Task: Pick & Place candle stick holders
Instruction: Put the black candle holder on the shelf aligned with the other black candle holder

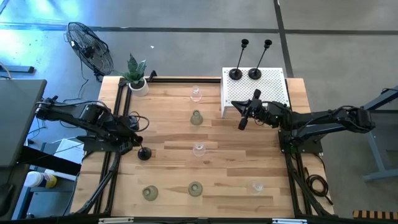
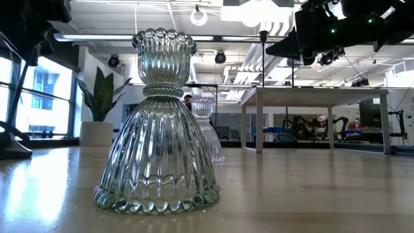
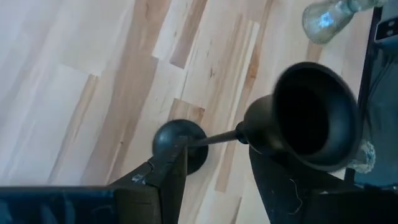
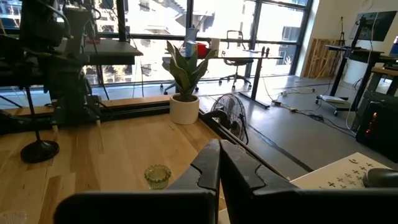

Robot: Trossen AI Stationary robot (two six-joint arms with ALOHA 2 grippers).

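A black candle stick holder (image 1: 144, 153) stands upright on its round base (image 3: 180, 142) near the table's left edge. My left gripper (image 3: 217, 155) slants down over it, open. Its fingers stand on either side of the thin stem (image 3: 219, 137), below the cup (image 3: 314, 115), and I see no touch. Two more black holders (image 1: 235, 73) (image 1: 254, 73) stand on the white perforated box (image 1: 273, 93). My right gripper (image 1: 242, 122) hangs level beside the box's near left corner, shut and empty (image 4: 219, 144). Clear and pale-green glass holders (image 1: 196, 117) (image 1: 199, 149) stand along the table's middle.
A potted plant (image 1: 137, 76) stands at the far left corner. More glass holders stand near the front edge (image 1: 149, 193) (image 1: 195, 188) (image 1: 257, 185) and at the far middle (image 1: 196, 94). One pale-green holder (image 2: 158, 123) fills the low view. A fan (image 1: 90, 46) stands off the table.
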